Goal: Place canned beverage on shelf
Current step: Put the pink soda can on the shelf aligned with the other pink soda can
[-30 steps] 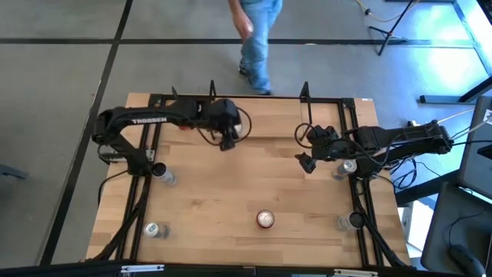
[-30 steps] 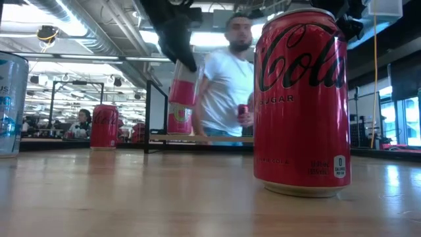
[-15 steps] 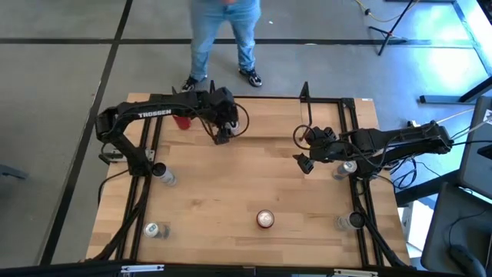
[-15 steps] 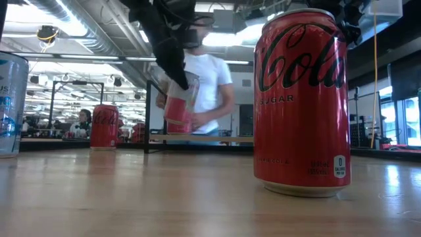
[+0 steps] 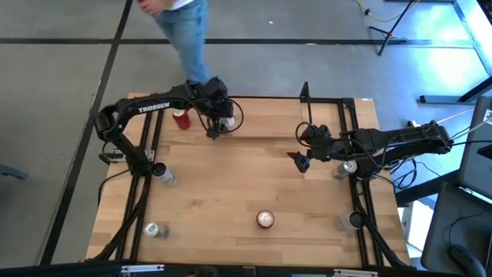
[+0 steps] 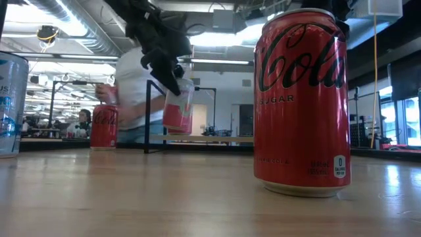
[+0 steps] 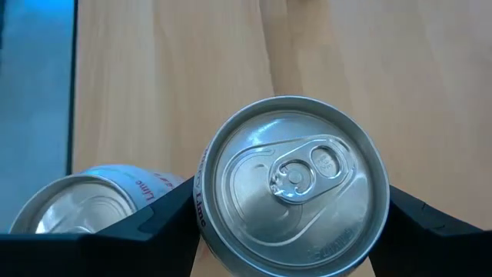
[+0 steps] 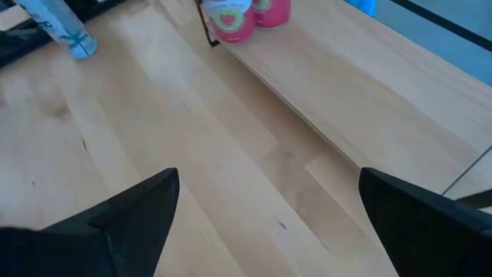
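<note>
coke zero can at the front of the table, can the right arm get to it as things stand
Probably yes. The right tool hangs open and empty over bare tabletop, and nothing stands between it and the Coke Zero can. The left tool is busy holding a pink can by the shelf.

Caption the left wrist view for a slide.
Left gripper holding a can over the shelf, another can beside it.

The left arm stretches across the far side of the light wooden surface (image 5: pixel 231 192), its left gripper (image 5: pixel 217 123) clamped around a pink aluminium can (image 7: pixel 296 188). The right arm reaches inward from the right side, its right gripper (image 5: pixel 298 159) spread wide and holding nothing.
</note>
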`<move>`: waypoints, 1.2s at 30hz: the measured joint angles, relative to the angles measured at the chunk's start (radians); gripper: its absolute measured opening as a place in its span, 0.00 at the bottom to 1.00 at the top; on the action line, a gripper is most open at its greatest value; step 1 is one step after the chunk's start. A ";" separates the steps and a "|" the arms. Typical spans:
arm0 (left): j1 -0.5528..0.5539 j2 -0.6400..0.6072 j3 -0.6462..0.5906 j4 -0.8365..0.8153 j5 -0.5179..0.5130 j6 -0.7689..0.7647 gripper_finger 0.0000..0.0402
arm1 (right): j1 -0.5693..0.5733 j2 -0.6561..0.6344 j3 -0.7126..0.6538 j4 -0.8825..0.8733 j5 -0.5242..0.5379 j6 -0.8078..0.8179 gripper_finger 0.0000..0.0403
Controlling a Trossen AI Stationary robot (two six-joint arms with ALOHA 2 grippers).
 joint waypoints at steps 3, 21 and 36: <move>0.027 0.000 -0.007 -0.006 -0.002 0.024 0.67 | 0.000 0.000 0.000 0.011 0.000 -0.003 0.96; 0.040 0.000 -0.017 -0.002 -0.073 -0.010 0.71 | 0.000 0.021 0.000 0.022 -0.008 -0.004 0.96; 0.005 0.000 -0.016 0.002 -0.123 -0.016 0.82 | 0.000 0.047 0.000 0.021 -0.045 -0.010 0.96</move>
